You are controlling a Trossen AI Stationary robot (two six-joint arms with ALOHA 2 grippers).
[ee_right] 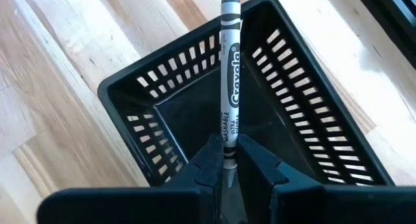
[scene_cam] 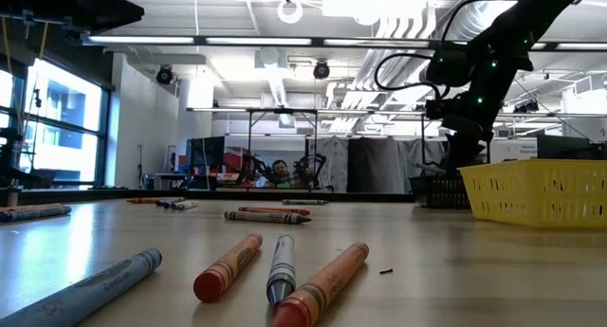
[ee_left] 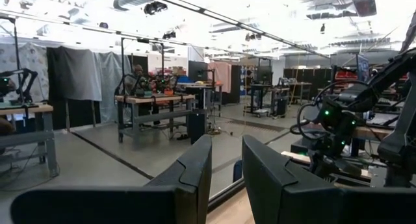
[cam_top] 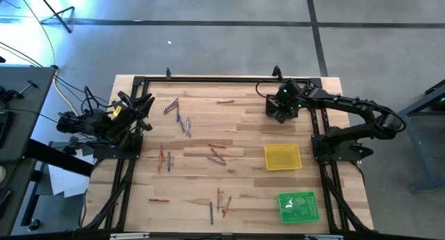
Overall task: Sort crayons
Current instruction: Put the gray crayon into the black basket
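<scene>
Seen from above, your crayons point(cam_top: 182, 122) lie scattered over the left and middle of the worktop point(cam_top: 243, 129), in small clusters well apart from one another. The right pincer point(cam_top: 281, 106) hangs at the far right over a black tray point(cam_top: 277, 109) you can barely make out beneath the arm; the yellow tray point(cam_top: 282, 157) and green tray point(cam_top: 298, 206) sit nearer, down the right side. The left pincer point(cam_top: 142, 108) waits at the far left edge, high above the wood.

At worktop height, three crayons lie side by side close to the camera: an orange-red crayon point(scene_cam: 228, 266), a grey crayon point(scene_cam: 280, 267) and another orange-red one. They are light, stiff wax sticks in paper sleeves; they will roll, and could snap if squeezed hard, so take them across the middle of the wrapper. The arm's lower end is just left of the yellow tray here.

From the left wrist, its fingers point(ee_left: 188, 175) stand apart with nothing between them, pointing out at the room; no crayon shows.

From the right wrist, the fingers point(ee_right: 209, 160) are clamped on the lower end of a grey-white crayon point(ee_right: 230, 81) held over the black tray's slotted walls. You hold it near one end, so expect it to pivot. Its gripped tip is hidden, and the tray floor is too dark to tell what lies there.
</scene>
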